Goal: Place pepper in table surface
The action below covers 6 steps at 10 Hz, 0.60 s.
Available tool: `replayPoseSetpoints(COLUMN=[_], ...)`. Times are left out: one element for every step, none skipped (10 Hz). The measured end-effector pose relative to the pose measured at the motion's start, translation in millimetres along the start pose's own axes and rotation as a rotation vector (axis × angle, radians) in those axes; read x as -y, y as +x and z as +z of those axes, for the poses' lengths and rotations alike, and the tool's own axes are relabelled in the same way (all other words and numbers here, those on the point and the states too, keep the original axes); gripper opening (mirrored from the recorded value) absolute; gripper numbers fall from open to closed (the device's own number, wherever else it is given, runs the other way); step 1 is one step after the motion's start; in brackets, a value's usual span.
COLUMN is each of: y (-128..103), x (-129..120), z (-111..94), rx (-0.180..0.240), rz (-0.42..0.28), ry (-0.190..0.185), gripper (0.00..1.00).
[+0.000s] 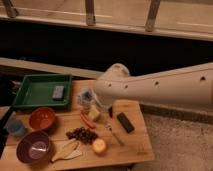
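The pepper (86, 120), slim and red-orange, lies on the table surface (136, 146) near its middle, just left of my gripper's yellow fingertip (94, 112). My white arm reaches in from the right, and its bulky wrist hangs over the middle back of the table. My gripper (103, 107) sits under that wrist, mostly hidden, well above and a little right of the pepper. One dark thing on the table (110, 111) pokes out below the arm. I see nothing held in the gripper.
A green tray (30, 83) with a grey block (58, 92) stands at the back left. An orange bowl (41, 119), purple bowl (35, 148) and blue cup (16, 127) line the left side. Dark grapes (82, 134), a round orange fruit (99, 146) and a black bar (125, 122) surround the pepper.
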Motion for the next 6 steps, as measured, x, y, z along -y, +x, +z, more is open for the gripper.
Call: replayPoseSetpoints(y=[-10, -22, -33, -44, -52, -59], x=[-13, -27, -37, -48, -57, -64], z=[5, 11, 17, 24, 30, 36], rx=[-0.002, -0.012, -0.019, -0.027, -0.028, -0.027], rz=[-0.034, -0.068, -0.090, -0.107, -0.113, -0.115], ry=[0.001, 0.003, 0.006, 0.011, 0.023, 0.039], gripper=[0.80, 0.80, 0.80, 0.80, 0.80, 0.80])
